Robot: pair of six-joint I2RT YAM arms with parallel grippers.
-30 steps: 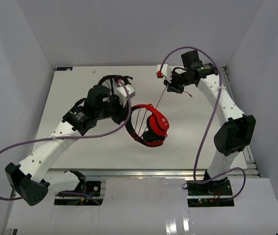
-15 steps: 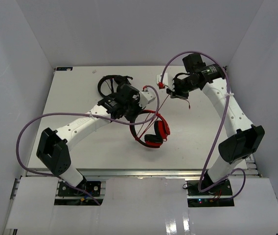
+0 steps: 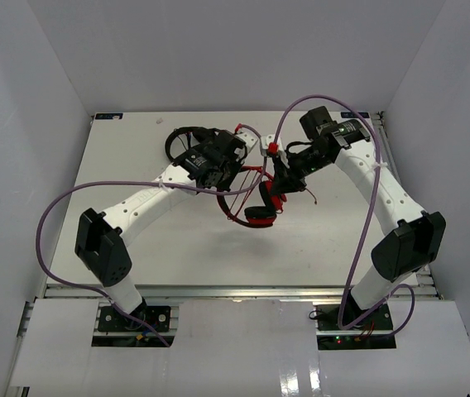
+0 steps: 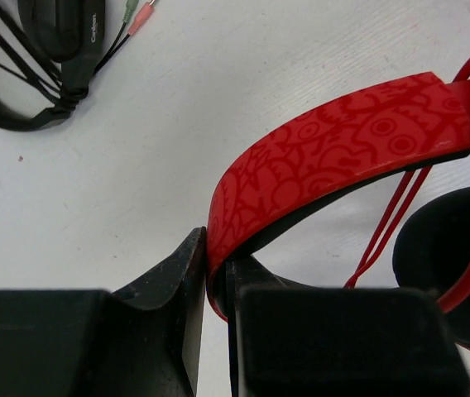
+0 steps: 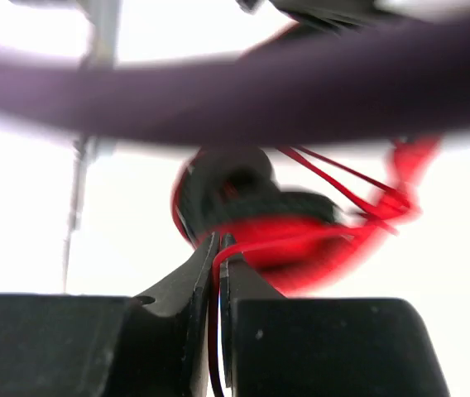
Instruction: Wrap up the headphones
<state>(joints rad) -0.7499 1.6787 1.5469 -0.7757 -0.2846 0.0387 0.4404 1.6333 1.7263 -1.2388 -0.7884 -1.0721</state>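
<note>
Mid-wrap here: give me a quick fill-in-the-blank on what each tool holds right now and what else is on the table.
The left tool grips the headphones by their patterned red ____. The right tool is shut on their thin red ____. The second headset, lying apart on the table, is ____ in colour.
Missing: headband; cable; black.

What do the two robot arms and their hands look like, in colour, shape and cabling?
Both the left arm and right arm have white rounded links, black joint housings and a loose purple cable. The left hand and right hand have matte black wedge-shaped fingers.
</note>
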